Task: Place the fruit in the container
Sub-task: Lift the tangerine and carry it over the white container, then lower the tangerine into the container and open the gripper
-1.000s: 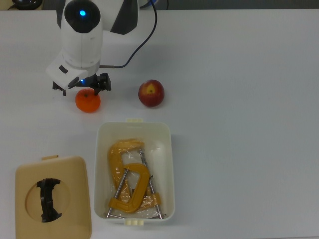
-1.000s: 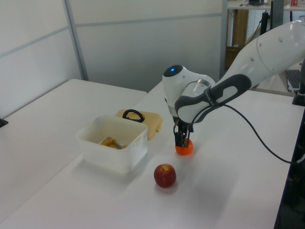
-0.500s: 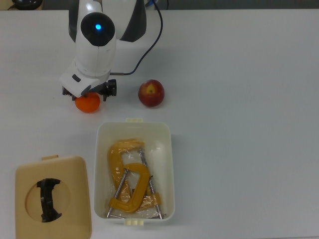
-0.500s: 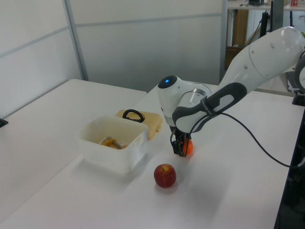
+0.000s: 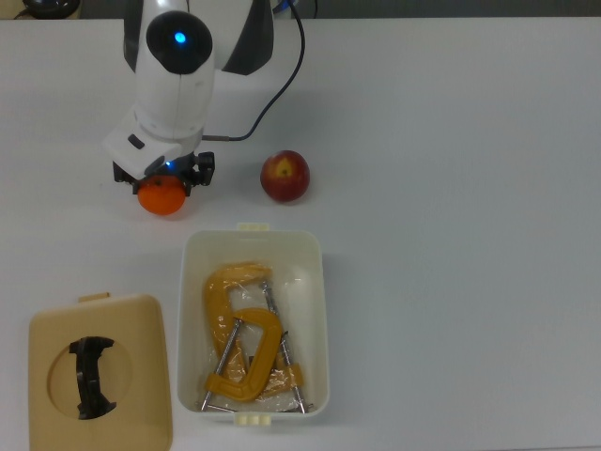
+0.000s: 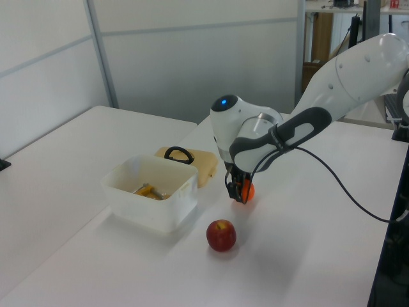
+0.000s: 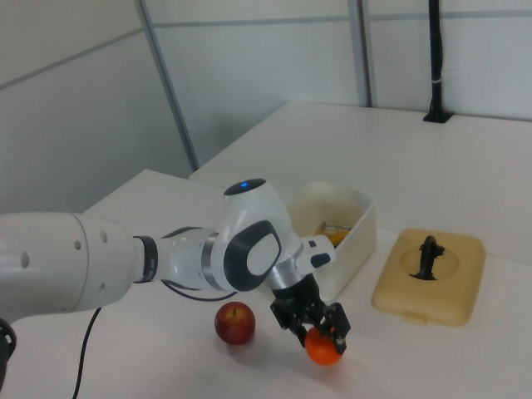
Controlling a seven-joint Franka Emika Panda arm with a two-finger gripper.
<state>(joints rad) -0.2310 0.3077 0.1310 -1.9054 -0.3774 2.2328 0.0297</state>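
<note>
My arm: it reaches in from the top view's upper edge, bent at the wrist so my hand (image 5: 162, 178) points down at the tabletop (image 5: 451, 188).
My hand: its fingers are closed on the orange (image 5: 161, 196), one on each side; in the right view (image 7: 318, 326) the orange (image 7: 323, 347) sits below the black fingers, and in the left view (image 6: 238, 190) it shows just behind them.
Orange height: in the left view the orange (image 6: 247, 190) has a soft shadow under it; I cannot tell how far up it is, if at all.
Apple: the apple (image 5: 285, 176) sits on the tabletop to the top view's right of my hand, apart from it, and just above the container's short end.
Container: the container (image 5: 319, 282) stands open below my hand and slightly to the top view's right, its long sides running up and down the view; two yellow C-clamps (image 5: 241, 343) lie inside, filling most of the floor.
Lid: the tan lid (image 5: 136, 376) lies flat at the top view's lower left, just beside the container, not touching it.
Open room: bare tabletop spreads across the top view's right half, and there is open space between the orange and the container's near rim.
</note>
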